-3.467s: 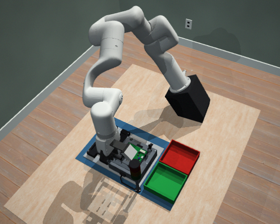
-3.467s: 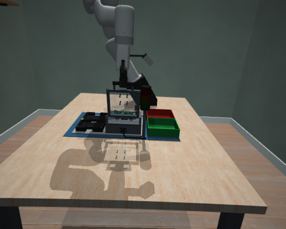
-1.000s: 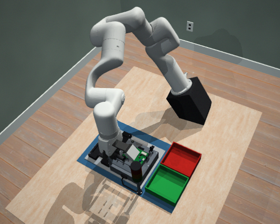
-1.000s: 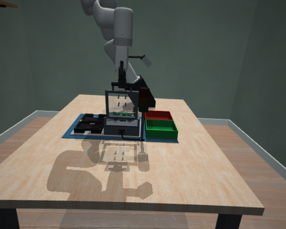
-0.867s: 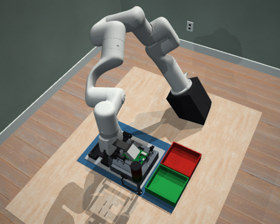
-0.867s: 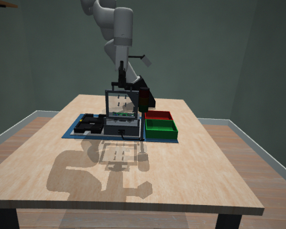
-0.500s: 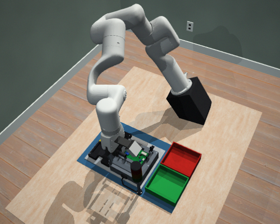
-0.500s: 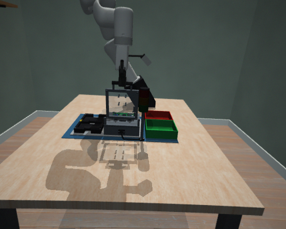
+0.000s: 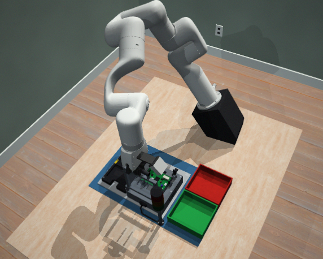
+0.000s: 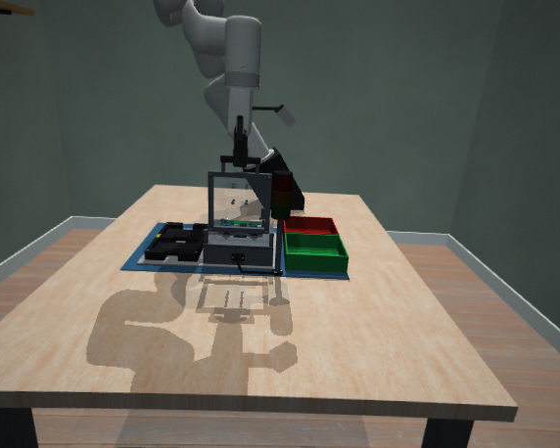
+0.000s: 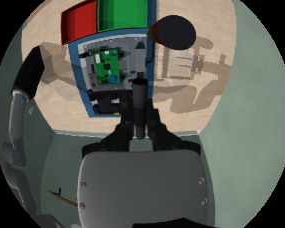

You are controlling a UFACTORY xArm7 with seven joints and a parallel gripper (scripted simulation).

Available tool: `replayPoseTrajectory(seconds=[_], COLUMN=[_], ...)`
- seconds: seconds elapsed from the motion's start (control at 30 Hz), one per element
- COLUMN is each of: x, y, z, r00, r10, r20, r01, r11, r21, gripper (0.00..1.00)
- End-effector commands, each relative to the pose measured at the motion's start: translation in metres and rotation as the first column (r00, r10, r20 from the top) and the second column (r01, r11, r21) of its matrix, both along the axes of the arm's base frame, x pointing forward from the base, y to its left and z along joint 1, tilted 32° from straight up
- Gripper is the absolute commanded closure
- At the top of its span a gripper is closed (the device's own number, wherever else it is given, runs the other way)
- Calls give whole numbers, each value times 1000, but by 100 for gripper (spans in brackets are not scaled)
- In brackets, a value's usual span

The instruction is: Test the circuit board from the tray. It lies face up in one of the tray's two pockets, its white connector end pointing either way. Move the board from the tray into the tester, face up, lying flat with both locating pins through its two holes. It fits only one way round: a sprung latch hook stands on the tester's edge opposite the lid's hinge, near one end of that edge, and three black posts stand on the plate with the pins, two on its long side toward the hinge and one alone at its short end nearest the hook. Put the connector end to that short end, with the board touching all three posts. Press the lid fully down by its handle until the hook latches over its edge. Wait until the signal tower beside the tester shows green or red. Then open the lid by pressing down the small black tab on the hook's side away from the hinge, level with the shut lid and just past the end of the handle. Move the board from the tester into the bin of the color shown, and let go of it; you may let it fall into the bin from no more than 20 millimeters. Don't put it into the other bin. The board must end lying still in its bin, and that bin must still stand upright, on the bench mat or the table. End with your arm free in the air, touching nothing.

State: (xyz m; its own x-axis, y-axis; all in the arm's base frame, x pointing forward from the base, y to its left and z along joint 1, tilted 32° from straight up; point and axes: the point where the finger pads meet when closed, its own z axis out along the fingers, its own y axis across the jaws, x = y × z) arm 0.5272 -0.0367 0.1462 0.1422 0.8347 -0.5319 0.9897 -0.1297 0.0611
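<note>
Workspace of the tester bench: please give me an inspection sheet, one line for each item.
Surface: wooden table with a blue bench mat under the job's things.
Job's things: circuit board lies in the tester; lid stands upright, open; black tray beside it holds no board; red bin and green bin upright, nothing in them; signal tower shows no bright lamp.
Clutter: nothing seen.
Grippers: gripper is shut on the lid's handle, at the lid's top edge.
Cables: a black cable runs from the tester's front toward the tower's foot.
Surroundings: wooden floor, grey-green walls, wall socket, black arm pedestal.
</note>
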Motion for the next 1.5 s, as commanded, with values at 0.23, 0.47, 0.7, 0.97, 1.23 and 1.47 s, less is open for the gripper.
replayPoseTrajectory(seconds=[0.23, 0.47, 0.7, 0.97, 1.23, 1.47], x=[-24, -44, -60, -85, -105, -127], y=[4, 4, 3, 0, -4, -12], z=[-2, -7, -12, -24, -36, -55], r00=[1000, 1000, 1000, 1000, 1000, 1000], r10=[3, 3, 3, 3, 3, 3], r20=[5, 5, 5, 5, 5, 5], r01=[-3, -3, -3, -3, -3, -3], r11=[1000, 1000, 1000, 1000, 1000, 1000], r21=[1, 1, 1, 1, 1, 1], gripper=[100, 100, 100, 100, 100, 100])
